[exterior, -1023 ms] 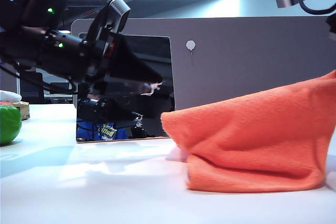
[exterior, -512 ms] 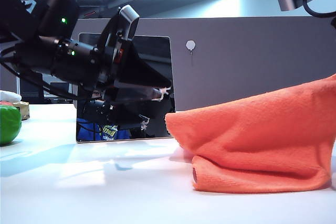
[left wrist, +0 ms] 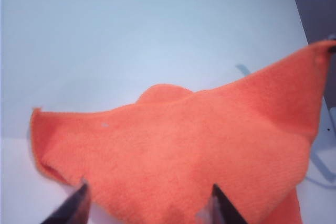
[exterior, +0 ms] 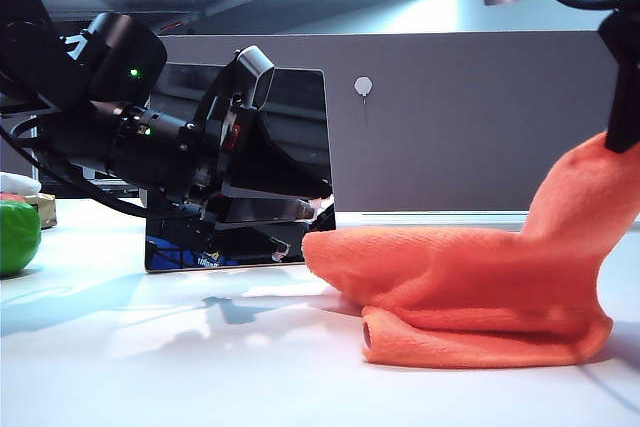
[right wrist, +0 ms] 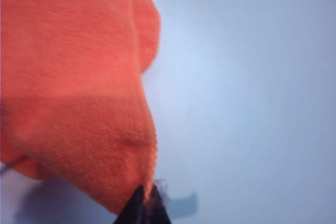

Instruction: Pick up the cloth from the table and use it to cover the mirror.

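White table (exterior: 150,367): our right gripper (right wrist: 149,203), pinched on the cloth (exterior: 470,287), has moved one raised corner sideways, while our left gripper (left wrist: 149,203), jaws spread, has closed in beside the mirror (exterior: 290,117).

fuzzy, nubby orange cloth (exterior: 470,287) – matt; smooth white table (exterior: 180,367) with faint sheen; glossy mirror (exterior: 300,107).

One cloth (exterior: 470,287), one mirror (exterior: 290,147), one green ball (exterior: 18,235), one partition (exterior: 480,117), one table (exterior: 200,367), and two grippers: left (left wrist: 149,203), right (right wrist: 148,205).
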Controlling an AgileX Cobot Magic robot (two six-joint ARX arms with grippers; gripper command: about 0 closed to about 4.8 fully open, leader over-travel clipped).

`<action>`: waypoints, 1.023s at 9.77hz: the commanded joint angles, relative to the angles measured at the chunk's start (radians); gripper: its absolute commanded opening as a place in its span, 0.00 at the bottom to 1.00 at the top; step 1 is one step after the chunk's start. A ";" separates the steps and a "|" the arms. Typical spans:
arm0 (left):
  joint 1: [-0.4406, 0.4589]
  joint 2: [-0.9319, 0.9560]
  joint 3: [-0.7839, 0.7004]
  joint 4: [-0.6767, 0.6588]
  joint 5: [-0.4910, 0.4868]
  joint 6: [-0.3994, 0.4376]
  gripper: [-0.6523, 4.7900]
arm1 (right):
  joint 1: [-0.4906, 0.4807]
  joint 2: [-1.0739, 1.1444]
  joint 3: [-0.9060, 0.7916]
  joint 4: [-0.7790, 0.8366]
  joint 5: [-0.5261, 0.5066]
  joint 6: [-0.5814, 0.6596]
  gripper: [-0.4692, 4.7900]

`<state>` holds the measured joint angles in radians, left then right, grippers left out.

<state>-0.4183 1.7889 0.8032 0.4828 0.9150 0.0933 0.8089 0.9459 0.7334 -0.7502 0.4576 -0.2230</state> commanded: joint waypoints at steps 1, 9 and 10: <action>0.000 0.015 0.079 0.009 0.025 0.003 0.66 | 0.093 -0.005 0.002 -0.018 0.021 0.011 0.09; -0.023 0.184 0.206 0.049 0.219 0.004 0.66 | 0.373 -0.142 0.002 -0.156 0.059 0.093 0.09; -0.025 0.193 0.222 0.050 0.227 0.004 0.66 | 0.385 -0.142 0.002 -0.163 0.059 0.093 0.09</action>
<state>-0.4377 1.9751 1.0088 0.5194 1.1198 0.0937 1.1797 0.8062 0.7334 -0.9051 0.5190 -0.1379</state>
